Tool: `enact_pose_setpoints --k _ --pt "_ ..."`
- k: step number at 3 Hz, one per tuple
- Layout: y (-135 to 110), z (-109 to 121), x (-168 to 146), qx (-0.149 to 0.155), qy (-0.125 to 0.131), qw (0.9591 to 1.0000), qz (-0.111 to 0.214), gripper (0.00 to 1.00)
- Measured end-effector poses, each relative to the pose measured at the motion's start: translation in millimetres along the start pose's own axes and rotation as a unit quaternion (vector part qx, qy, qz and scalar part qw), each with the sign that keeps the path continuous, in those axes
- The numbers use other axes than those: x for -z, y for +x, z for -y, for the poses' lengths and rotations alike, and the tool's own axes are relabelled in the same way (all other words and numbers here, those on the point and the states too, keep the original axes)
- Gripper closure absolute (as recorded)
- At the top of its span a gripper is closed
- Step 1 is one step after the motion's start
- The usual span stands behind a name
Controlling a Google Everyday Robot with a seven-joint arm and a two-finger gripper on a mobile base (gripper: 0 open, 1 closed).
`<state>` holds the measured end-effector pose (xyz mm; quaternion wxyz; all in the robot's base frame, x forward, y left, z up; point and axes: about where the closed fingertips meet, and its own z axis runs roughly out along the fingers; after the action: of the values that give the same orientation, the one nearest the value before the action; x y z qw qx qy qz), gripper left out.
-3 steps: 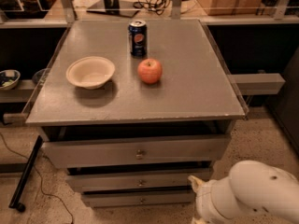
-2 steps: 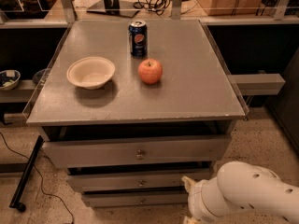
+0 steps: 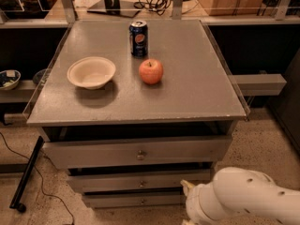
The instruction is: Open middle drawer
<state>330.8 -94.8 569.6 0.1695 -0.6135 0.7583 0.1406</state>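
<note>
The middle drawer (image 3: 112, 182) is the grey front second from the top of the cabinet, with a small round metal knob (image 3: 142, 183) at its centre. It looks shut, set back under the wider top drawer (image 3: 93, 153). The narrowest drawer (image 3: 117, 200) lies below it. My white arm (image 3: 243, 198) comes in from the bottom right. My gripper (image 3: 187, 187) shows only as a pale tip at the right end of the middle drawer's front, to the right of the knob; most of it is hidden behind the arm.
On the cabinet's grey top (image 3: 197, 83) stand a cream bowl (image 3: 91, 72), a red apple (image 3: 151, 71) and a blue soda can (image 3: 138, 38). A black cable and stand (image 3: 26, 182) lie on the floor at left. A grey shelf (image 3: 260, 83) sticks out at right.
My arm has moved left and a little further into view, bringing the gripper closer to the right end of the middle drawer. The drawers and tabletop objects have not moved.
</note>
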Motion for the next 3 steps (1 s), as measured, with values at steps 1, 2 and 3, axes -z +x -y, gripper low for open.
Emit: enact_pose_setpoints --k 1,2,3 --pt "2 6 -22 -0.008 -0.001 1.0 0.001 0.0" --pt "0 26 -64 -0.022 -0.012 0.9996 0.008 0.0" --pt "0 26 -64 -0.022 -0.012 0.9996 0.008 0.0"
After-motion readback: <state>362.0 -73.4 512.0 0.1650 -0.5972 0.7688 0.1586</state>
